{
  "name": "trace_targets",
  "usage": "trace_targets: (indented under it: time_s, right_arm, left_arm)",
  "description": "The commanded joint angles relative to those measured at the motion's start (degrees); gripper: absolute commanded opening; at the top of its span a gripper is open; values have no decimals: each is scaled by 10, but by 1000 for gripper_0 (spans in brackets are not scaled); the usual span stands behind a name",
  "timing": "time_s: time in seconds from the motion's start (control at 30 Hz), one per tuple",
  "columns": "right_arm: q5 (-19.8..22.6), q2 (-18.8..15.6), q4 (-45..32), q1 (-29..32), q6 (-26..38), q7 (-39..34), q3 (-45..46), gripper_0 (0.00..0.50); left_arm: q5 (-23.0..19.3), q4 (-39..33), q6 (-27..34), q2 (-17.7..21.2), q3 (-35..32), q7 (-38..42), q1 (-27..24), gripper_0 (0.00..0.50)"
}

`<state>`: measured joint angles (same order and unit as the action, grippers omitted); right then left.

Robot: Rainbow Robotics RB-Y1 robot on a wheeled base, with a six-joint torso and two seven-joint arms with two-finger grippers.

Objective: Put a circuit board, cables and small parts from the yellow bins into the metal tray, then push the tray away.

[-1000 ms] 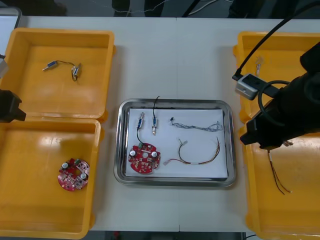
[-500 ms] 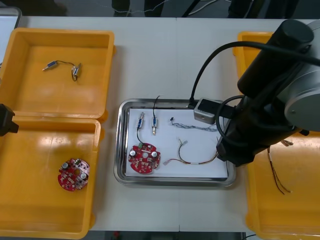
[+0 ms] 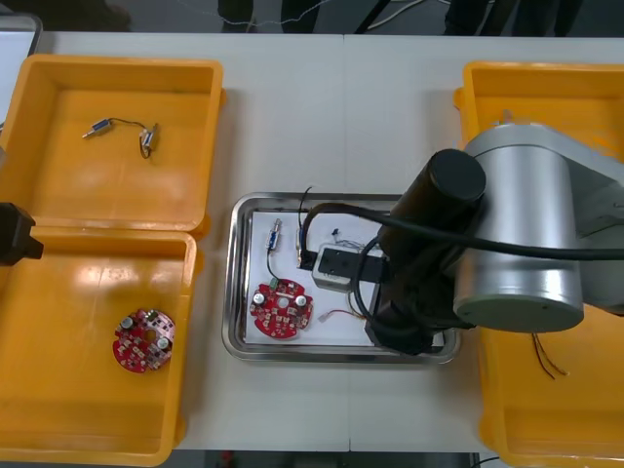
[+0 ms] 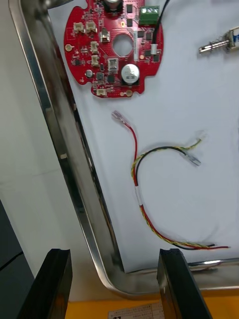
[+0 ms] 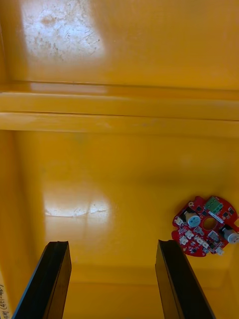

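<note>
right hand (image 4: pixel 113 253) spread over tray (image 3: pixel 234 283) corner | tray lengthwise left-right | left hand (image 5: pixel 112 244) idle

Right hand (image 4: pixel 114 269) moved from right yellow bins (image 3: pixel 546 97) to above metal tray (image 3: pixel 232 292); arm now hides tray's right half.

A light table (image 3: pixel 322 107) carries a metal tray (image 3: pixel 234 292) at its middle; to the tray's left lie two yellow bins, the far left bin (image 3: pixel 58 185) and the near left bin (image 3: pixel 78 390), edges touching; to its right lie the far right bin (image 3: pixel 546 88) and the near right bin (image 3: pixel 526 419); bare tabletop separates the tray from each bin.
</note>
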<state>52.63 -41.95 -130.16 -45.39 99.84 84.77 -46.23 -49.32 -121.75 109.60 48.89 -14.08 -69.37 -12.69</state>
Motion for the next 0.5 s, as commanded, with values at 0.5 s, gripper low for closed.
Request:
trace_targets:
  time_s: [0.5]
  right_arm:
    - [-36, 42, 61, -68, -108, 33, -161, 500]
  left_arm:
    - [4, -17, -2, -12, -19, -40, 8, 500]
